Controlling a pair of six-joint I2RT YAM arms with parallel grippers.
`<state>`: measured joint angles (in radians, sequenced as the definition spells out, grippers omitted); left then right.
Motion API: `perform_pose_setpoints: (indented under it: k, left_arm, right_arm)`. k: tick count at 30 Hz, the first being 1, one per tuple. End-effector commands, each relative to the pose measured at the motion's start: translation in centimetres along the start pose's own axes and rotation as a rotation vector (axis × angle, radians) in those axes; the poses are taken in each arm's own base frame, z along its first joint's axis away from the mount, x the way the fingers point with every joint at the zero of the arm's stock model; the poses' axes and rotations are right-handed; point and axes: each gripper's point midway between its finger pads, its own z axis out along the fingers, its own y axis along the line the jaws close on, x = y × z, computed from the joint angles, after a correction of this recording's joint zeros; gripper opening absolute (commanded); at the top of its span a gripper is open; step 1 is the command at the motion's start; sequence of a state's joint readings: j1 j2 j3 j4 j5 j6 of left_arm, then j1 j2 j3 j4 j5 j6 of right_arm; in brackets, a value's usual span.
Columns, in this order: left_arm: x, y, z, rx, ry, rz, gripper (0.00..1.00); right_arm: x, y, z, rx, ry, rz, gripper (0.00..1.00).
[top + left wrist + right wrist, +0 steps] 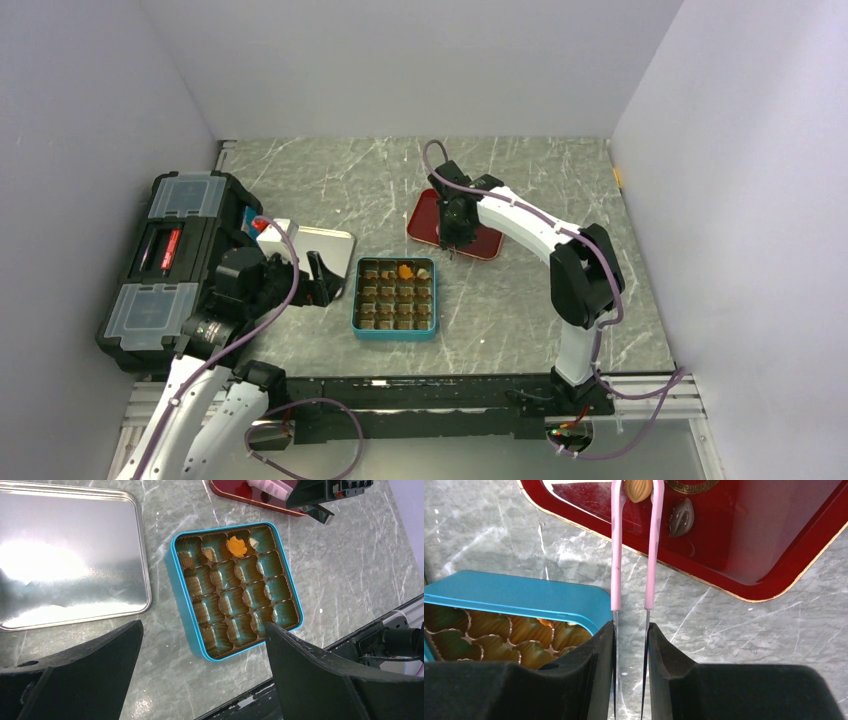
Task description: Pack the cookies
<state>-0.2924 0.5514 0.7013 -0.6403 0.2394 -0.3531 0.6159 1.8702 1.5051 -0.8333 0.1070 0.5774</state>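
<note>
my right jaws are clamped on the pink tongs [616, 555]. their tips, at twelve o'clock from me, pinch a tan cookie [638, 489] at the red tray [774, 570]. a dark cookie [681, 517] lies at one o'clock. my left jaws gape wide to the left of the teal tin [173, 575], with an orange cookie [237, 546] inside at twelve o'clock.

Teal square tin [514, 592], brown fluted compartments [235, 600]; orange flower-shaped cookie [237, 546] at its one o'clock; dark-red tray [774, 555], gold-edged; pink slim tongs [616, 555]; grey tabletop [540, 300], white-veined marble pattern.
</note>
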Motion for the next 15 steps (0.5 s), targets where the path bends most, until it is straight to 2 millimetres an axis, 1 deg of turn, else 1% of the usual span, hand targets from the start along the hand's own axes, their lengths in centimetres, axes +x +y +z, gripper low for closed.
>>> perform_pose_setpoints:
  k: [1, 7, 15]
  left_arm:
    - [-1.6, -0.9, -0.4, 0.034, -0.051, 0.031, 0.99]
    - [-1.6, -0.9, -0.4, 0.033, -0.049, 0.029, 0.99]
    - [-1.6, -0.8, -0.3, 0.029, -0.047, 0.027, 0.99]
  right_arm:
    - [-2.1, 0.3, -1.8, -0.009, -0.065, -0.005, 0.01]
    - [-2.7, 0.4, -3.3, -0.027, -0.096, -0.007, 0.00]
    - [-2.2, 0.7, -5.5, -0.096, -0.130, -0.022, 0.00]
